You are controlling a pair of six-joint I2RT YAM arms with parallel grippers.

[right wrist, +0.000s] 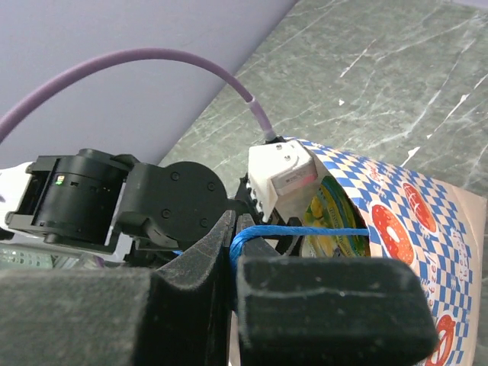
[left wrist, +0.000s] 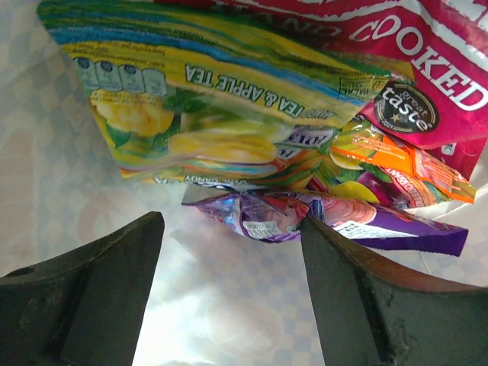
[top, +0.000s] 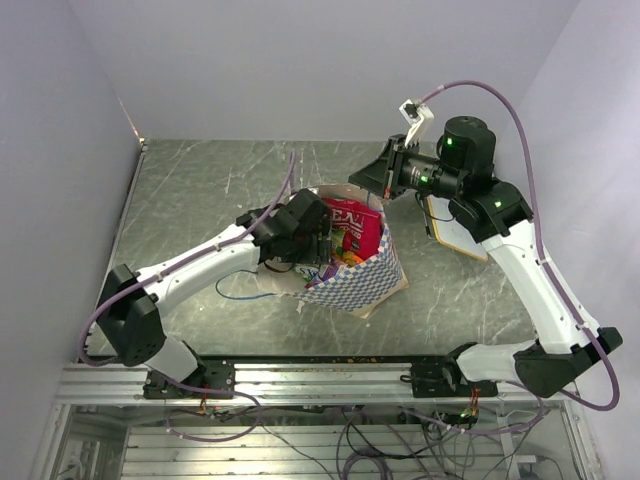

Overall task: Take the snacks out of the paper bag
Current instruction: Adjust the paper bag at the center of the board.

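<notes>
The snacks [top: 355,228] lie inside the paper bag [top: 365,280], which stands open near the middle of the top view on the grey worktop [top: 200,190]. No packet is seen on the worktop outside the bag, so I judge that the emptying is at its beginning, or at least that most of the work is left.

In the left wrist view several packets are piled together: a yellow-green packet [left wrist: 206,99] at the upper left, a red-pink packet [left wrist: 427,69] at the upper right, an orange packet [left wrist: 396,164] below it and a purple packet [left wrist: 305,217] lowest.

The left claw [left wrist: 232,221] is inside the bag, spread wide and grasping nothing; the purple packet is just in front of its gap.

The right claw [right wrist: 232,244] is clenched on the blue string handle [right wrist: 305,231] and holds the bag's mouth up.

Readable writing: "TEA & APPLE TEA" on the yellow-green packet, upside down; "COOKED" in white on the red-pink one, with a round black seal "great taste". The smaller print is too small to tell.
</notes>
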